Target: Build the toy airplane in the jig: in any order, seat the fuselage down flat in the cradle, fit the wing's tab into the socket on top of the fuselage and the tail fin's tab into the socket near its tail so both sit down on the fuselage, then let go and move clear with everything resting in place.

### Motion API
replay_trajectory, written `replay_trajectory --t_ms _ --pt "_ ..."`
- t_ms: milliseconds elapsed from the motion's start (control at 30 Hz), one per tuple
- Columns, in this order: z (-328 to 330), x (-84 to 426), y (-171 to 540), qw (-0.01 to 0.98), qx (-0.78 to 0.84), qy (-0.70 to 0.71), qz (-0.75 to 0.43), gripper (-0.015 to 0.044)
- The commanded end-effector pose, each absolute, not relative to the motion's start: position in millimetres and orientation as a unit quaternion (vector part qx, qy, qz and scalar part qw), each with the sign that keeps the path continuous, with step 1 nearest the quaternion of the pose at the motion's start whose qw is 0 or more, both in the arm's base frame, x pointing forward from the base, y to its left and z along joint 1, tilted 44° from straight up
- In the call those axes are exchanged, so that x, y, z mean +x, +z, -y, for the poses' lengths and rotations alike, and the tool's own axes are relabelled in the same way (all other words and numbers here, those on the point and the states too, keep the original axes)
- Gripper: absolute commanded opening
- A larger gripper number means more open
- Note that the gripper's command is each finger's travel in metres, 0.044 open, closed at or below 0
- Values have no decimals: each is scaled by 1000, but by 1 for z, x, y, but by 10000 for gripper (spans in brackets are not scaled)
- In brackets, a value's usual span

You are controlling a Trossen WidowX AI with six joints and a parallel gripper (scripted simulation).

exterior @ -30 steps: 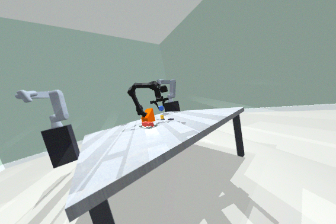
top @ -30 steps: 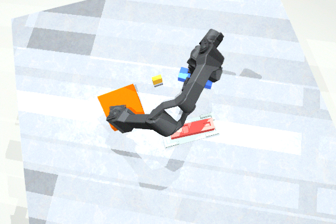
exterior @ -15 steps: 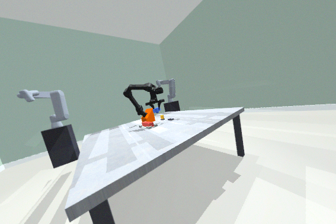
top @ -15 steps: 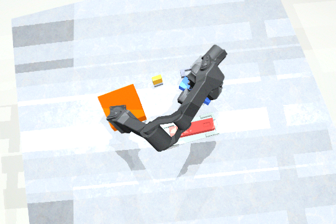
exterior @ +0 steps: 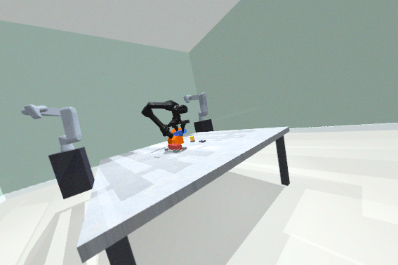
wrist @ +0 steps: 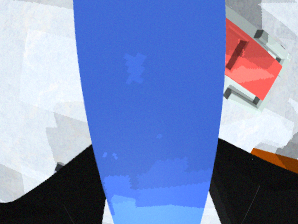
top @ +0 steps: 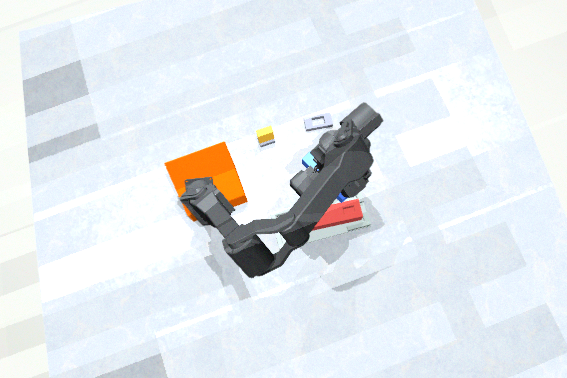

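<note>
The red fuselage (top: 342,215) (exterior: 175,146) (wrist: 254,67) lies in the pale green cradle (top: 326,233), partly hidden by my arm; its tail-end socket shows. Whether it lies fully flat is too fine to tell. My gripper (exterior: 178,131) (wrist: 152,143) is shut on the blue wing (top: 309,160) (exterior: 180,132) (wrist: 150,100), a finger on each long edge. The wing hangs above the table, beside and higher than the fuselage, at an angle to it in the wrist view. Its tab is hidden. The yellow tail fin (top: 265,135) (exterior: 192,138) stands apart in a small grey holder (top: 267,144).
A grey slotted plate (top: 311,125) (exterior: 202,141) lies beyond the wing, to the right of the tail fin. A large orange block (top: 201,160) stands by my arm's base, left of the cradle. Two grey arms on dark pedestals stand beyond the table in the exterior view.
</note>
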State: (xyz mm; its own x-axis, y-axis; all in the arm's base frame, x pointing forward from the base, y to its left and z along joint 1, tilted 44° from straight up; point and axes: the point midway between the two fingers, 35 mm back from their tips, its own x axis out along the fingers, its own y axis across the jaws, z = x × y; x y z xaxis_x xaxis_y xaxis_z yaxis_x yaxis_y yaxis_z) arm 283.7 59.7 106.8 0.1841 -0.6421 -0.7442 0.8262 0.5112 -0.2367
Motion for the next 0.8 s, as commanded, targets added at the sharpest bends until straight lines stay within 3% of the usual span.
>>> replay_trajectory --t_ms 0,767 --pt "-51 280 112 760 136 -494 -400 0" --pt "10 245 130 716 288 -573 -277 0"
